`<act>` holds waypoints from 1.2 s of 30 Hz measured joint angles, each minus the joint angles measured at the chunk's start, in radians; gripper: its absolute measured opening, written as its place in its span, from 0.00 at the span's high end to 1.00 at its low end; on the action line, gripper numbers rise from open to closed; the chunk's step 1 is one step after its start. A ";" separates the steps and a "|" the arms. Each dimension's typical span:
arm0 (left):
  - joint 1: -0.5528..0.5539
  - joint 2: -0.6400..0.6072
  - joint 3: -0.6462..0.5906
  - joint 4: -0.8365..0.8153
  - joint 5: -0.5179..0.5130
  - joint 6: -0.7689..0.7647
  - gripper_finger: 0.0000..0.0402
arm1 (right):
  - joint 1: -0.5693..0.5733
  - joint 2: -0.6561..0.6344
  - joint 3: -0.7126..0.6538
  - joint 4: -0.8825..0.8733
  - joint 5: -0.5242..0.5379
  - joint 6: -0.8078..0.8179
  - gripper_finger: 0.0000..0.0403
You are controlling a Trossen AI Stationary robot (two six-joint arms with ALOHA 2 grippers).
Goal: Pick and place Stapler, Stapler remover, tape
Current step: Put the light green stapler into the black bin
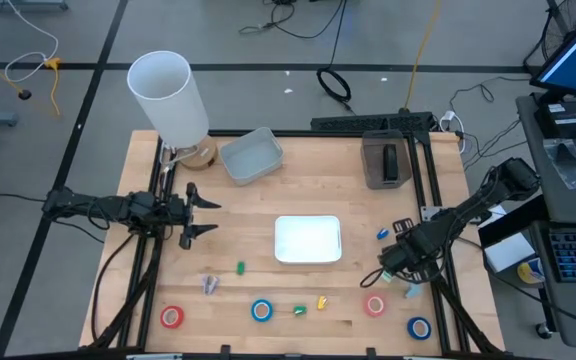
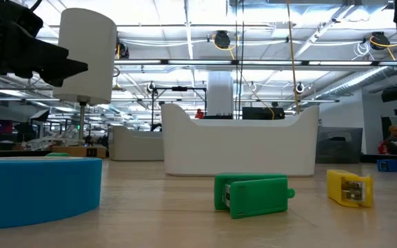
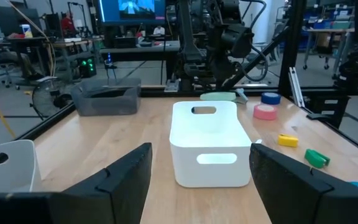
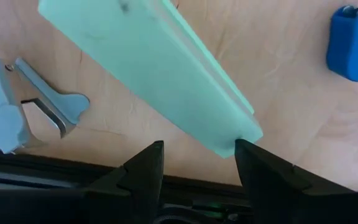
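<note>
A pale green stapler (image 4: pixel 154 74) lies on the table at the right, with a light blue staple remover (image 4: pixel 17 118) beside it. My right gripper (image 4: pixel 197 149) is open just above the stapler's end, one fingertip right by it; the gripper (image 1: pixel 393 265) hides the stapler from above. Tape rolls lie near the front edge: red (image 1: pixel 172 316), blue (image 1: pixel 261 310), red (image 1: pixel 374 305), blue (image 1: pixel 419 327). My left gripper (image 1: pixel 203 215) is open and empty at the table's left, pointing at the white bin (image 1: pixel 308 240). My right gripper comes down on the stapler's end (image 4: pixel 232 140) from above, fingers open but the end not between them. That end's corner lies right by one fingertip (image 4: pixel 244 149); whether it touches I cannot tell. The stapler lies flat on the table.
Small green (image 1: pixel 240 267), green (image 1: pixel 298 310), yellow (image 1: pixel 321 301) and blue (image 1: pixel 382 233) pieces lie around the bin. At the back stand a white cylinder (image 1: pixel 168 95), a grey tray (image 1: pixel 251 155) and a dark holder (image 1: pixel 386 162). Black frame rails run along both sides.
</note>
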 joint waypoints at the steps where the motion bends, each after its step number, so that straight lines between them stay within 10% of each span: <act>1: 0.000 0.000 0.000 0.000 0.000 0.000 0.33 | 0.000 0.000 0.000 -0.003 -0.001 0.015 0.52; 12: 0.000 0.000 0.000 0.000 -0.003 0.004 0.33 | -0.001 -0.001 -0.001 -0.119 -0.235 0.342 0.52; 36: 0.000 0.002 -0.002 -0.002 0.005 0.015 0.33 | -0.177 -0.205 0.000 -0.046 -0.311 1.274 0.52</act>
